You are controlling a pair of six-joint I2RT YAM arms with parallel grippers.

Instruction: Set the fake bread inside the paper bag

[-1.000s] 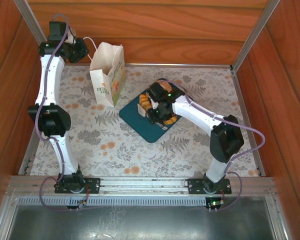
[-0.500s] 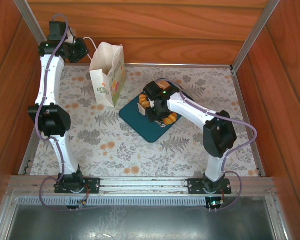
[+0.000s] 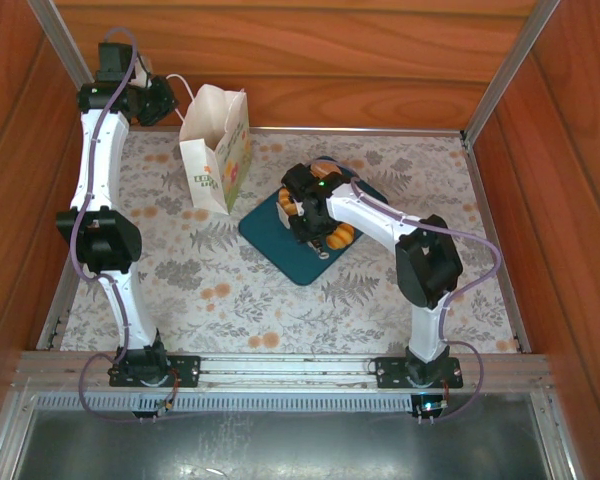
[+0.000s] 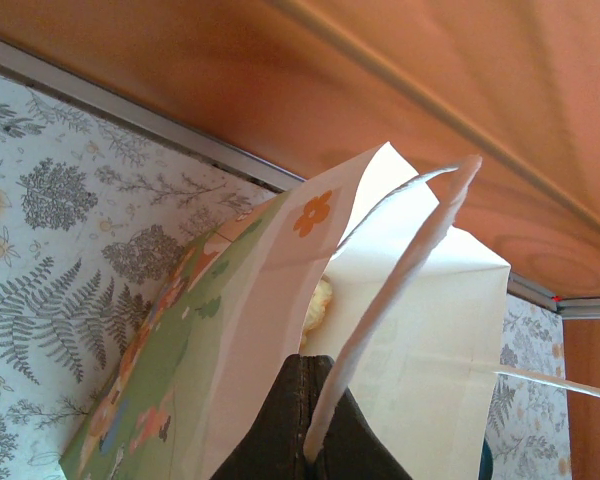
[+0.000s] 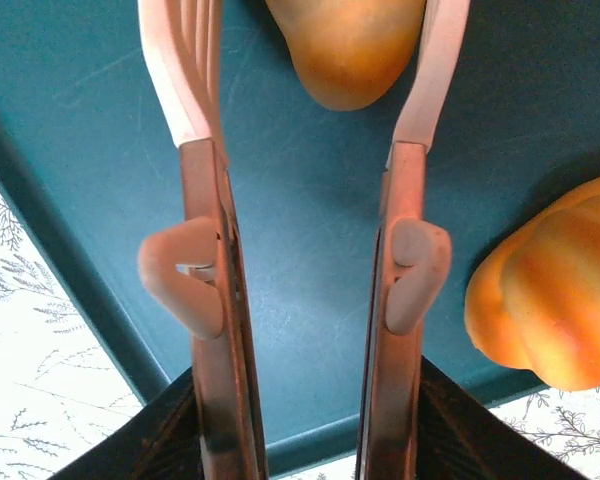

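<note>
The shiny golden toy bread roll point(image 5: 350, 50) lay on the dark teal tray point(image 5: 100, 150), right of the white paper bag point(image 3: 215, 150). It looked light, hard and slippery, best pinched across its middle. The right gripper point(image 5: 308, 440) squeezed the metal tongs point(image 5: 220, 330), tips apart. The left gripper point(image 4: 305, 430) clamped the bag's handle.

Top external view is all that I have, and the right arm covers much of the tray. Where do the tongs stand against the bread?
Observer: In the right wrist view the tongs stand open astride an oval loaf on the teal tray; one tip is apart from it.
Operator: What does the left gripper hold?
Observer: It is shut on the handle of the paper bag.
Operator: Is anything inside the bag?
Observer: I see something pale yellow inside; what it is, I cannot tell.
</note>
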